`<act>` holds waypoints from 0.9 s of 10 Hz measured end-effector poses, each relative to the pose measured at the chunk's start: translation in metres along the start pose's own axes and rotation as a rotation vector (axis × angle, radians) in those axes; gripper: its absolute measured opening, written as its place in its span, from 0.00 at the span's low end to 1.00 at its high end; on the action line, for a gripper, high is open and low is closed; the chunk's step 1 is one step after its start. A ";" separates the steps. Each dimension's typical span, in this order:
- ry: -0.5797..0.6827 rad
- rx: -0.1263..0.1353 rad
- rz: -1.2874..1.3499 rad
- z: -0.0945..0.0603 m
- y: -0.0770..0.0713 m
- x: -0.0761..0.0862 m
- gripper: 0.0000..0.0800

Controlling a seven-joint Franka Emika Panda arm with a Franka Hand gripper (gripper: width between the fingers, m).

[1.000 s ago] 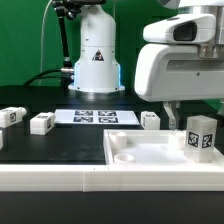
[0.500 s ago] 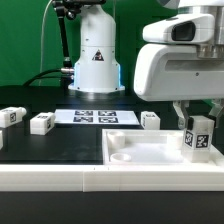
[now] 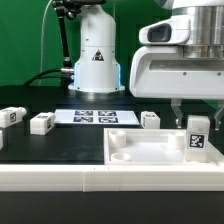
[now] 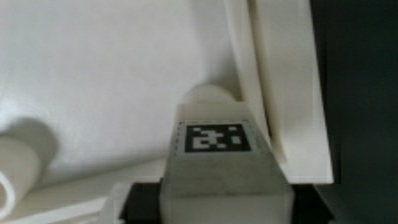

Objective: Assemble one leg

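Note:
My gripper [image 3: 197, 124] is shut on a leg [image 3: 197, 138], a small white post with a black-and-white tag, held upright at the right end of the large white tray-like piece [image 3: 150, 150]. In the wrist view the leg [image 4: 217, 150] sits between my dark fingers [image 4: 146, 200], close against the tray's raised rim [image 4: 285, 90]. Four more legs lie on the black table: one at the far left [image 3: 11, 116], one beside it [image 3: 41, 122], one behind the tray [image 3: 150, 119], one partly cut off at the exterior view's left edge.
The marker board [image 3: 95, 117] lies flat on the table in front of the robot base [image 3: 96, 60]. A white ledge [image 3: 60, 175] runs along the front edge.
The gripper with the leg has turned, keeping the leg over the tray's right end.

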State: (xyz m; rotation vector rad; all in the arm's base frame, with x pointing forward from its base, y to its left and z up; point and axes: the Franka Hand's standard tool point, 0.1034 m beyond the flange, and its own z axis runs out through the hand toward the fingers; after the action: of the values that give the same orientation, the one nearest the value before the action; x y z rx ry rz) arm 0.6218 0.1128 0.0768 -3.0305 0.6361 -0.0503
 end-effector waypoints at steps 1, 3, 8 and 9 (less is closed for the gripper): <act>0.000 -0.004 0.075 0.000 0.002 0.001 0.36; 0.003 -0.016 0.211 -0.001 0.008 0.003 0.38; 0.003 -0.031 0.284 -0.001 0.014 0.005 0.65; 0.003 -0.031 0.284 -0.001 0.014 0.005 0.78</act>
State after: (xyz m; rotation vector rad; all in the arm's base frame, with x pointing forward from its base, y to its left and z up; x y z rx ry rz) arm 0.6205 0.0977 0.0769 -2.9351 1.0679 -0.0348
